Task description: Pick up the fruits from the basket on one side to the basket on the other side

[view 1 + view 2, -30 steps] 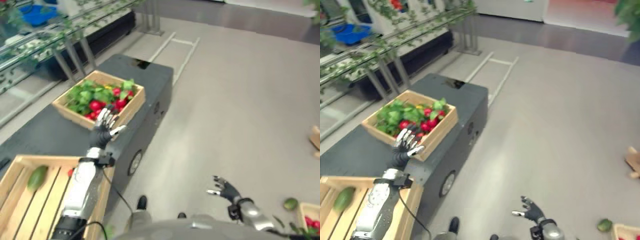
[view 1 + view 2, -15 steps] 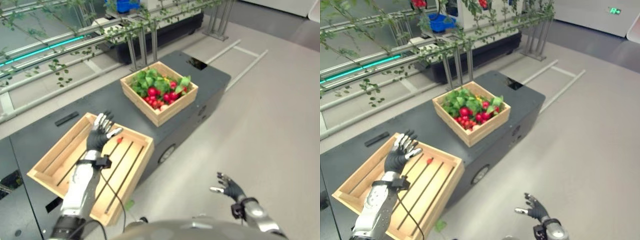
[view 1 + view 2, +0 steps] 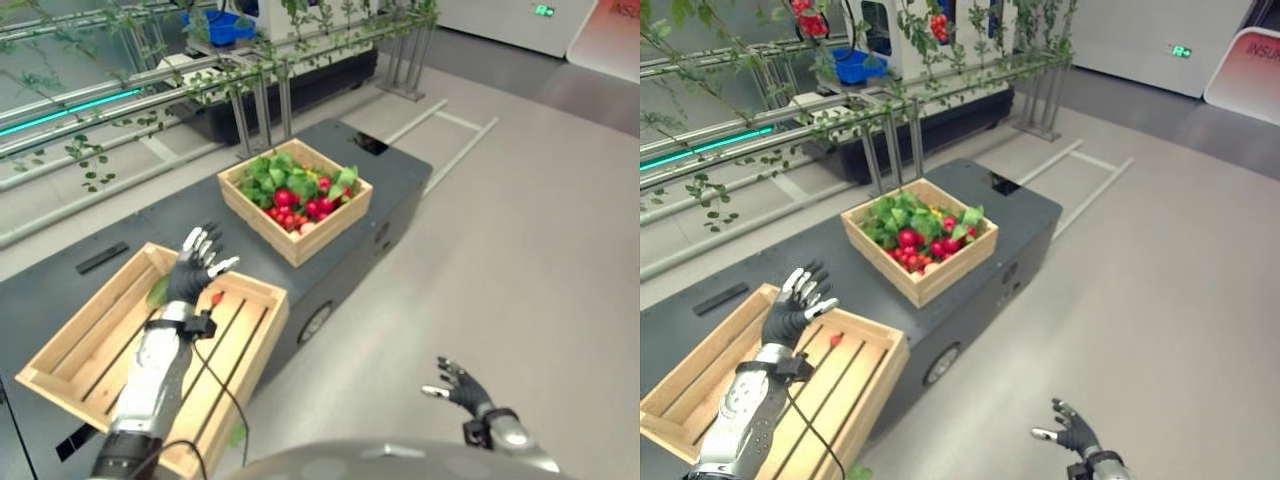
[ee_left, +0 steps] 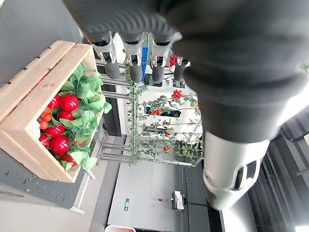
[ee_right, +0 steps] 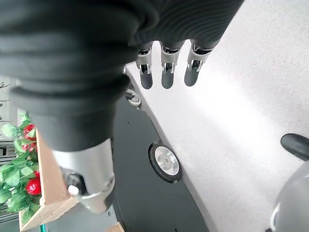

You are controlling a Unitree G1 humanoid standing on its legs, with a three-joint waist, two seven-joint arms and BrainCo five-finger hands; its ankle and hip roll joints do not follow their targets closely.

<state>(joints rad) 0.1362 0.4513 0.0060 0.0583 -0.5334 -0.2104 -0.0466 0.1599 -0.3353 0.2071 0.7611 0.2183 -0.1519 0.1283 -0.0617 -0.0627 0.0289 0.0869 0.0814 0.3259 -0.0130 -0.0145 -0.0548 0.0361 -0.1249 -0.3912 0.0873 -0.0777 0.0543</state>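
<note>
Surface: dark grey platform (image 3: 120, 255) on wheels, grey floor (image 3: 520, 230) beside it.
Room: metal rails w/ vine leaves (image 3: 840, 90) behind platform; blue tub (image 3: 852, 66) past rails; white ladder-like frame (image 3: 455, 130) flat on floor near platform's far end.
Full crate (image 3: 921, 240): wood, on platform's far half, packed w/ red fruits (image 3: 908, 238) and green leaves.
Slatted crate (image 3: 150, 350): wood, on platform's near half, apart from full crate. Holds one small red fruit (image 3: 835, 340) and a green item (image 3: 158, 291) at its far rim, partly hidden.
Black strip (image 3: 102, 257): flat on platform, beside slatted crate.
Left hand (image 3: 193, 268): over slatted crate's far rim, fingers spread, holding nothing.
Right hand (image 3: 462, 385): high over floor, well apart from platform, fingers spread, holding nothing.
</note>
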